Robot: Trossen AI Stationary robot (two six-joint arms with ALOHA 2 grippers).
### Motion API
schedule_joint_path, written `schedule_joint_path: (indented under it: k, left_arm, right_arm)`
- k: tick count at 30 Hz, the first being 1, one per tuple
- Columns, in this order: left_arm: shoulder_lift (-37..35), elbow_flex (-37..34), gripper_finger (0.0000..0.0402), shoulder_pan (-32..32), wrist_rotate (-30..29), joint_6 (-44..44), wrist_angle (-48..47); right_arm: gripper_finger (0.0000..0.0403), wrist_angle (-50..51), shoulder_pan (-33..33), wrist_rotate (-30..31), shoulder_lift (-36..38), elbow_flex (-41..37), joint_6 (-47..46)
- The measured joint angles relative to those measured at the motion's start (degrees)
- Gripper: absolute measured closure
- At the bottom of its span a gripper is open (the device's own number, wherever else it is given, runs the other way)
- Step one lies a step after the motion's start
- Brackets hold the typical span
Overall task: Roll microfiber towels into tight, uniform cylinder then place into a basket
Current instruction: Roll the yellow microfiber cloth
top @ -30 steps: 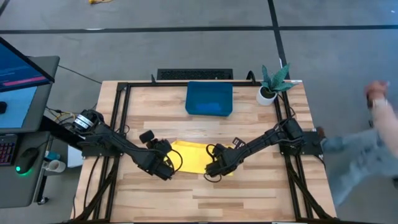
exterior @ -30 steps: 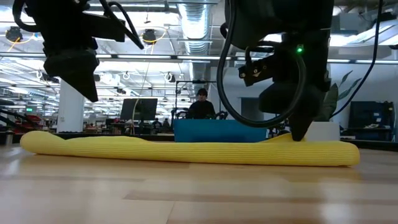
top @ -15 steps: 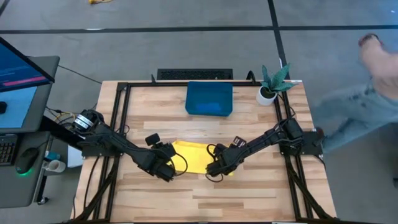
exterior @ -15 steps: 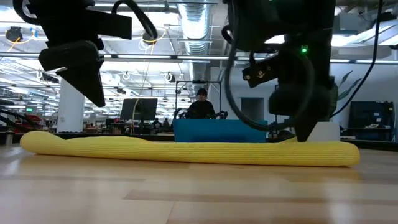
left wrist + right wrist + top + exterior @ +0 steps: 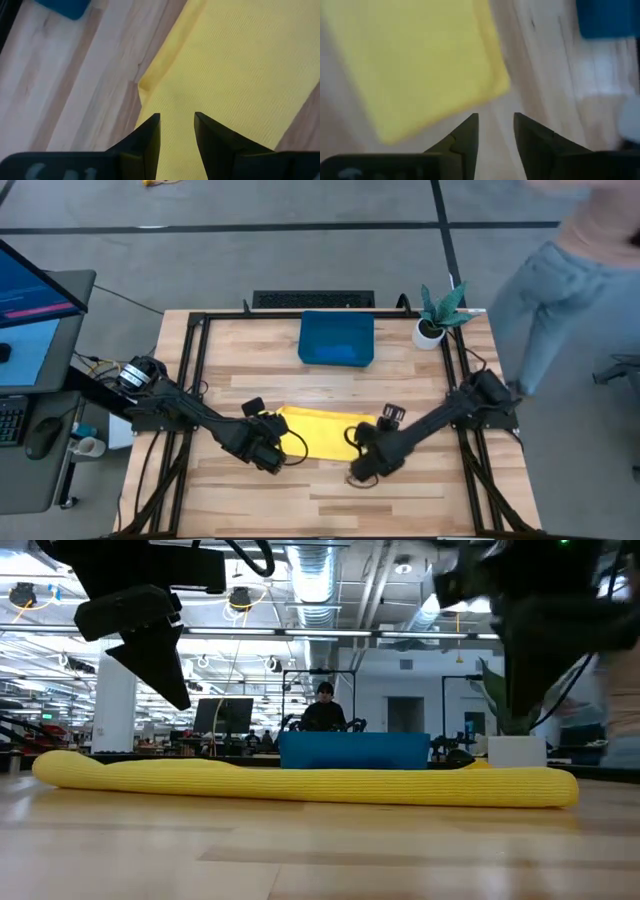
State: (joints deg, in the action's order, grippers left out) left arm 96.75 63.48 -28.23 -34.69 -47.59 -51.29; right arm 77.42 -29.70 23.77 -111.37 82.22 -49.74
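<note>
The yellow towel (image 5: 322,434) is laid flat near the middle of the table (image 5: 420,480), at 6 o'clock from the basket (image 5: 337,339). The left gripper (image 5: 272,459) is held above the towel's 9 o'clock edge, its fingers a little parted and empty. The right gripper (image 5: 362,472) is moving above the table just off the towel's 2 to 3 o'clock corner, also slightly parted and empty.

Yellow towel (image 5: 322,432): soft ribbed microfiber cloth, lying flat on the table toward its near-middle, folded into a long low band; rounded, slightly thickened edges (image 5: 300,783), one corner puckered (image 5: 145,85).

Basket (image 5: 337,338): shallow rectangular dark teal-blue bin, low walls, rounded corners; upright at the table's far edge, well apart from the towel, directly behind it in the low view (image 5: 354,750). Contents cannot be told.
</note>
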Motion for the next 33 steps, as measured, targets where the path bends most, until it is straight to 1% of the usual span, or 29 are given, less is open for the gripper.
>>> schedule_joint_path:
  k: [4, 8, 12, 15, 17, 20, 23, 28, 33]
  left_arm:
    - [0.2, 0.0, 0.0288, 0.0, 0.4, 0.0, 0.6]
    - [2.2, -0.1, 0.0288, 0.2, 1.8, 1.1, 1.8]
    - [4.5, -2.5, 0.0288, 1.2, 3.6, 4.0, 6.7]
    - [4.7, -5.1, 0.0288, 2.0, 3.9, 4.9, 11.6]
    - [4.7, -6.4, 0.0288, 2.8, 4.5, 5.9, 13.7]
    - [4.6, -8.5, 0.0288, 3.9, 8.3, 6.4, 16.6]
    - [4.1, -11.4, 0.0288, 4.4, 11.2, 5.8, 21.3]
    - [4.2, -13.7, 0.0288, 3.5, 11.8, 1.9, 24.8]
    - [4.1, -13.7, 0.0288, 2.6, 12.9, 0.3, 25.8]
  right_arm:
    - [0.0268, -6.5, -4.0, 4.8, 0.9, 0.0, -0.8]
    - [0.0285, -14.0, -6.2, 5.9, 0.5, 0.0, 4.3]
    - [0.0298, -19.9, -5.9, 7.1, 0.5, 0.0, 10.4]
    - [0.0306, -21.0, -4.9, 7.2, 0.5, 0.0, 13.8]
    - [0.0310, -21.2, -3.9, 7.1, 0.5, 0.0, 14.3]
    - [0.0317, -23.3, -2.0, 6.1, 0.3, -0.2, 14.3]
    - [0.0325, -25.9, -0.6, 5.2, -0.1, -2.3, 16.0]
    - [0.0336, -32.3, 0.2, -2.5, -0.1, -7.6, 18.3]
    - [0.0339, -34.5, 0.4, -4.7, -0.1, -11.3, 17.4]
